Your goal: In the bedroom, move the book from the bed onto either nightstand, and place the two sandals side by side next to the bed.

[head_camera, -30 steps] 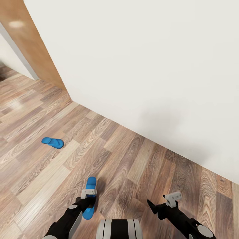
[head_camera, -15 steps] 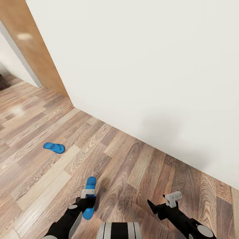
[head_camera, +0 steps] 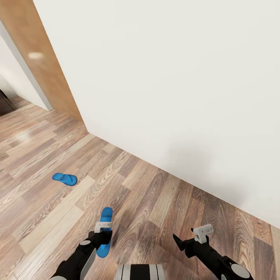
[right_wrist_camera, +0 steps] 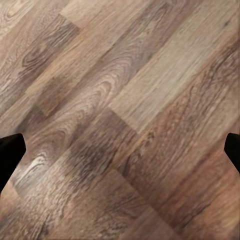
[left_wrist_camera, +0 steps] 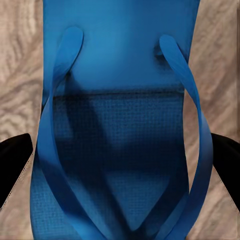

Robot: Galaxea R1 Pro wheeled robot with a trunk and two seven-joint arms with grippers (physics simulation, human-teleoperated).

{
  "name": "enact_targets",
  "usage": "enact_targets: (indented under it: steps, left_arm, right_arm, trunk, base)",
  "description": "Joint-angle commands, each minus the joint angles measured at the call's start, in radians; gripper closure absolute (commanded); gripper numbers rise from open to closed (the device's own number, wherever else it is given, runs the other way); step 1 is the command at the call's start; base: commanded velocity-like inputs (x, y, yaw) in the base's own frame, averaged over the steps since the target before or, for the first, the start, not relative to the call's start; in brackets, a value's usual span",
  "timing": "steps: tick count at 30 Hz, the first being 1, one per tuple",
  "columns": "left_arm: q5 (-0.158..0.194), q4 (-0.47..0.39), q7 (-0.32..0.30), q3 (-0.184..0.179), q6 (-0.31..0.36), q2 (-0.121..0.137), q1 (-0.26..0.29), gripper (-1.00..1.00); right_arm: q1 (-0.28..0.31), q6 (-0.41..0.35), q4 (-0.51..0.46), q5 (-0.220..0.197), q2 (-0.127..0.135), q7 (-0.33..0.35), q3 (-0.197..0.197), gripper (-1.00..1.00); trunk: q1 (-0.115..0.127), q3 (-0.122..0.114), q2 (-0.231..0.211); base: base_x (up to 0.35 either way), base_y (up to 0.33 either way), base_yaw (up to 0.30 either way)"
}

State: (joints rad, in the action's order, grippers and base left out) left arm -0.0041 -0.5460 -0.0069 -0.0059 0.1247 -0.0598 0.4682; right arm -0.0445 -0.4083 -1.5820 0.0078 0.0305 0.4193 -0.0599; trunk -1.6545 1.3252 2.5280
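Both arms reach forward and down, elbows bent, black links with white wrist blocks. The left gripper (head_camera: 102, 242) points down, its fingers (left_wrist_camera: 12, 162) clamped on either side of a sandal (left_wrist_camera: 120, 125). The right gripper (head_camera: 179, 243) has its fingers (right_wrist_camera: 10, 152) spread wide, nothing between them

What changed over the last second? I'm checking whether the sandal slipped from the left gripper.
The whole upper body shifted: wall and the far sandal slid slightly in the head view. The left gripper stays around the held sandal; the right gripper stays open, empty.
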Motion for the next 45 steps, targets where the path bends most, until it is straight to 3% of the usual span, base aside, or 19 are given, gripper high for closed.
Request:
enact_targets:
  steps: [1,13,24,45]
  left_arm:
    - [0.000,-0.002,-0.001,-0.001,0.006,0.000,0.000,1.00]
    - [0.000,0.053,-0.001,-0.002,-0.029,0.001,0.000,1.00]
    - [-0.002,0.182,0.007,-0.001,-0.112,0.002,0.000,1.00]
    - [0.001,0.199,0.008,0.007,-0.142,0.005,0.000,1.00]
  right_arm:
    - [0.000,-0.005,-0.002,0.001,0.000,0.005,-0.001,-1.00]
    - [0.000,-0.006,-0.001,0.005,0.000,0.003,-0.001,-1.00]
    - [0.000,-0.005,0.003,0.069,-0.008,0.001,0.005,-1.00]
    - [0.000,0.003,0.008,0.076,-0.003,0.004,-0.001,-1.00]
  trunk:
    - [0.001,-0.003,0.000]
    - [0.006,-0.050,-0.003]
    - [0.011,-0.092,-0.005]
    - [0.020,-0.174,-0.010]
  base:
    - [0.000,0.000,0.000]
    - [0.000,0.000,0.000]
    - [0.000,0.000,0.000]
    - [0.000,0.000,0.000]
